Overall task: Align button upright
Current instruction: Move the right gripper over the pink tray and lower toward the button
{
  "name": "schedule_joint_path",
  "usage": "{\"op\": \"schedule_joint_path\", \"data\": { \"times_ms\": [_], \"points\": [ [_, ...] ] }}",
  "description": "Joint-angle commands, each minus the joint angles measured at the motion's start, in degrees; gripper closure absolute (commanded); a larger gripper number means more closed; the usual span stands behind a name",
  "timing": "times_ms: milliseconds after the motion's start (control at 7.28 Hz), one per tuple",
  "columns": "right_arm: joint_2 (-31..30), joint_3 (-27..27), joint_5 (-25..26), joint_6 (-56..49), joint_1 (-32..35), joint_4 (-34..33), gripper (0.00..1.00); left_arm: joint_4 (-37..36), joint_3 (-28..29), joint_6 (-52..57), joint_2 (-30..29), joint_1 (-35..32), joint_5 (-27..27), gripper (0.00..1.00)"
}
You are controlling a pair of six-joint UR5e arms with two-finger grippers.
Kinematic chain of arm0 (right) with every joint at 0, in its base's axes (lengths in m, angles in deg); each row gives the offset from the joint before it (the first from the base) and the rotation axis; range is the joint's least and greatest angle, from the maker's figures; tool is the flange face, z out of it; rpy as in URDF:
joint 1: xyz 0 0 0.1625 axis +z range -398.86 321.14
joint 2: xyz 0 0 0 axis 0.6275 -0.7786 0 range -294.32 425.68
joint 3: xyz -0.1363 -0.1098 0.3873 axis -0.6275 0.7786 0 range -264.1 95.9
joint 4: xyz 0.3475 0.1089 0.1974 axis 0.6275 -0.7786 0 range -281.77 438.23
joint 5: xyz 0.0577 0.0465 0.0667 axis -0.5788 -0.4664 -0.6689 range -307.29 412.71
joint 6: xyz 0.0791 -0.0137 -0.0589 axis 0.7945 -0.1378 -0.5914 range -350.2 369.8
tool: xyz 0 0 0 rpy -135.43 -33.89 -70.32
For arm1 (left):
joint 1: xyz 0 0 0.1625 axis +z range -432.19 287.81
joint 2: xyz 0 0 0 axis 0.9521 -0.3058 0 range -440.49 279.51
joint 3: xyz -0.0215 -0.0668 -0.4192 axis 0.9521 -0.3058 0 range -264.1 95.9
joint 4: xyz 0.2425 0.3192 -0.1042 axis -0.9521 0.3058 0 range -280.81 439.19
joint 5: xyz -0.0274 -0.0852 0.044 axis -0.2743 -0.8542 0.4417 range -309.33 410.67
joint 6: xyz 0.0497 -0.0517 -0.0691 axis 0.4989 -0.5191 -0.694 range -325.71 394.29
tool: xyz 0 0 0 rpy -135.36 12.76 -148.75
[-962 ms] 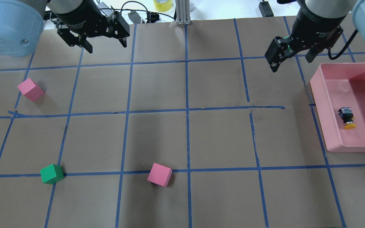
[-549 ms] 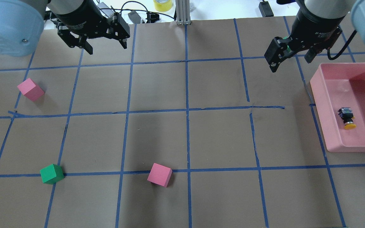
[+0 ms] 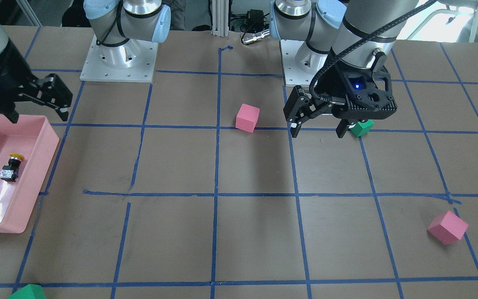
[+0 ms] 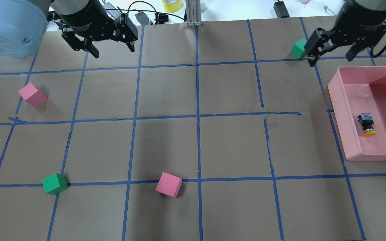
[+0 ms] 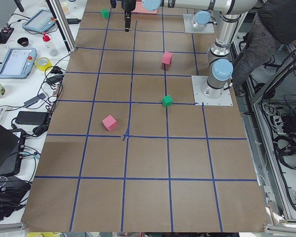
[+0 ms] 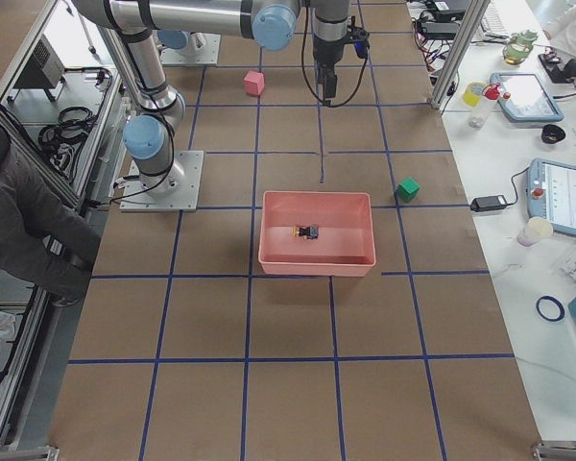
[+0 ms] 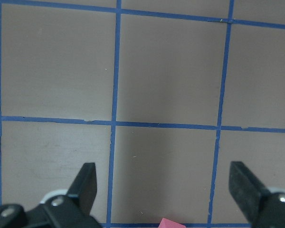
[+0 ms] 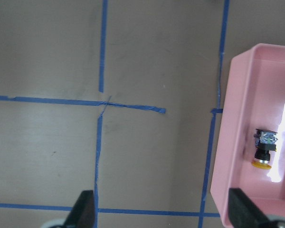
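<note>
The button (image 4: 367,125) lies on its side in the pink tray (image 4: 342,117) at the right, yellow cap toward the robot and silvery end away. It also shows in the front view (image 3: 10,168) and the right wrist view (image 8: 264,149). My right gripper (image 4: 330,61) is open and empty, above the table just beyond the tray's far left corner, apart from the button. My left gripper (image 4: 114,51) is open and empty at the far left, high above the table.
A green cube (image 4: 298,48) sits just left of the right gripper. A pink cube (image 4: 32,94) lies at the left, a green cube (image 4: 55,183) at the near left, and a pink cube (image 4: 169,184) near the middle front.
My right gripper has moved right and farther from the robot, uncovering the green cube beside it. The left gripper, the button and the tray have not moved.
</note>
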Motion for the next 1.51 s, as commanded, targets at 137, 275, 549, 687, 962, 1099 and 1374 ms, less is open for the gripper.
{"op": "schedule_joint_path", "data": {
  "times_ms": [137, 275, 549, 687, 962, 1099, 1374],
  "points": [
    [5.1, -1.05, -0.39, -4.42, -11.29, -4.77, 0.0, 0.11, -0.47, 0.95, 0.49, -0.16, 4.64, 0.0],
    [7.39, -1.49, -0.39, -7.33, -14.54, -6.97, 0.0, 0.11, -0.56, 1.04, 0.58, -0.16, 4.57, 0.0],
    [10.48, -4.11, -0.22, -13.14, -19.39, -14.43, 0.0, 0.9, -0.56, 5.22, 0.67, -0.16, 4.83, 0.0],
    [11.97, -6.39, -0.13, -13.33, -21.76, -16.55, 0.0, 0.9, -0.65, 4.91, 0.58, -0.42, 4.75, 0.0],
    [12.86, -12.8, -0.13, -14.39, -22.57, -25.85, 0.0, 0.99, -0.65, 4.56, 0.67, -0.43, 4.57, 0.0],
    [13.38, -15.0, -0.13, -14.48, -23.01, -27.19, 0.0, 0.99, -0.65, 4.55, 0.67, -0.34, 4.14, 0.0],
    [15.84, -17.22, -0.48, -17.87, -25.11, -32.8, 0.0, 2.21, -0.65, 4.55, 0.67, -0.25, 4.04, 0.0]
  ]
}}
